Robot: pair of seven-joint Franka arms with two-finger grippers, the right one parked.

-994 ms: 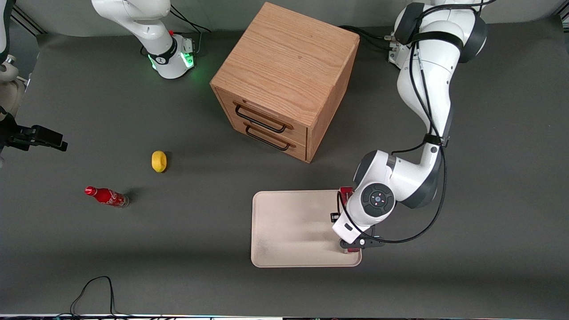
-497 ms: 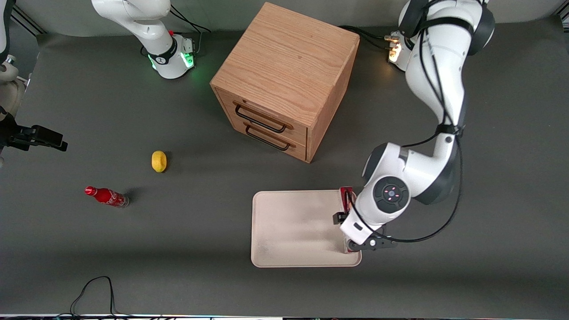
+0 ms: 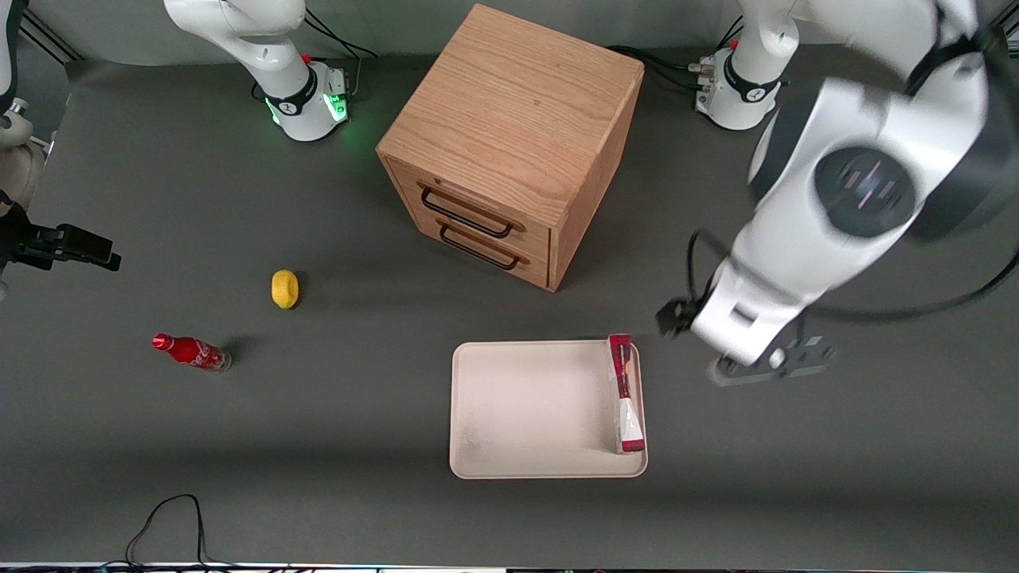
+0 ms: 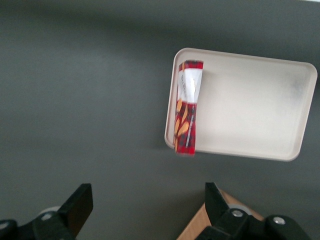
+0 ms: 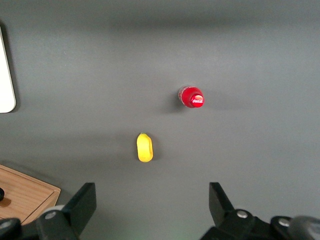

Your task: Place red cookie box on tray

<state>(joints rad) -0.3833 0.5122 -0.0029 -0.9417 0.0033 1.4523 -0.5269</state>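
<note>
The red cookie box (image 3: 625, 394) stands on its narrow side on the cream-white tray (image 3: 525, 406), along the tray's rim toward the working arm's end. In the left wrist view the red cookie box (image 4: 187, 115) shows red, white and orange panels on the tray (image 4: 250, 110). My gripper (image 3: 766, 368) hangs high above the table, off the tray toward the working arm's end and well apart from the box. The gripper (image 4: 147, 200) is open, and dark table and a corner of the wooden cabinet show between its fingers.
A wooden drawer cabinet (image 3: 509, 143) stands farther from the front camera than the tray; its corner (image 4: 200, 227) shows in the left wrist view. A yellow fruit (image 3: 284, 288) and a small red soda bottle (image 3: 191, 352) lie toward the parked arm's end.
My gripper was down at the box on the tray's edge. It has since let go, risen and swung off toward the working arm's end. The box stays on the tray.
</note>
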